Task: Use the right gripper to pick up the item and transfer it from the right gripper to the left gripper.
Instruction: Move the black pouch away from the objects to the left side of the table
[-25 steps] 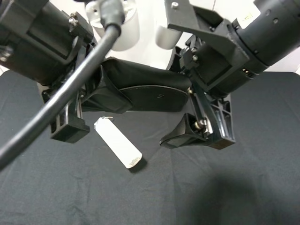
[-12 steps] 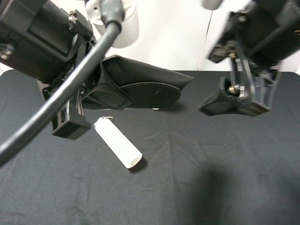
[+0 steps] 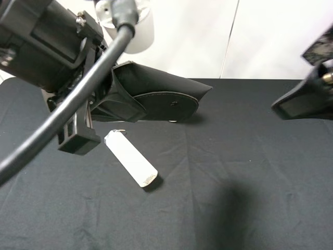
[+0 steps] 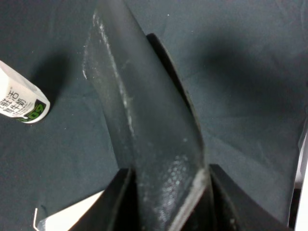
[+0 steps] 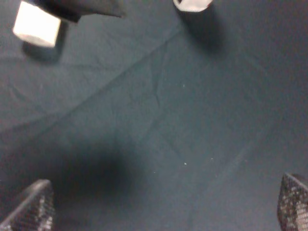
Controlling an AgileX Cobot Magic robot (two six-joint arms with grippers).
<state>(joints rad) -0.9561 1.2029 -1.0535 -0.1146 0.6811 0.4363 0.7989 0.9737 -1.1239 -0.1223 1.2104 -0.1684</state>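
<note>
Exterior high view shows me the left gripper (image 3: 96,112) with its jaws closed on one end of the glasses case (image 3: 161,96). The case hangs in the air above the counter (image 3: 234,172), its free end pointing toward the right side. The white tube (image 3: 131,159) lies on the cloth just below and in front of it. The right gripper (image 3: 304,99) sits well apart at the far right edge; its wrist view shows the jaws spread wide with only bare cloth between them. My worry is the hold: the left wrist view shows the case pinched and bowed between the jaws, with nearly all its length sticking out beyond them. I judge that a quick swing of the arm could make it pivot or slide out and drop onto the tube, and any loosening would lose it.
</note>
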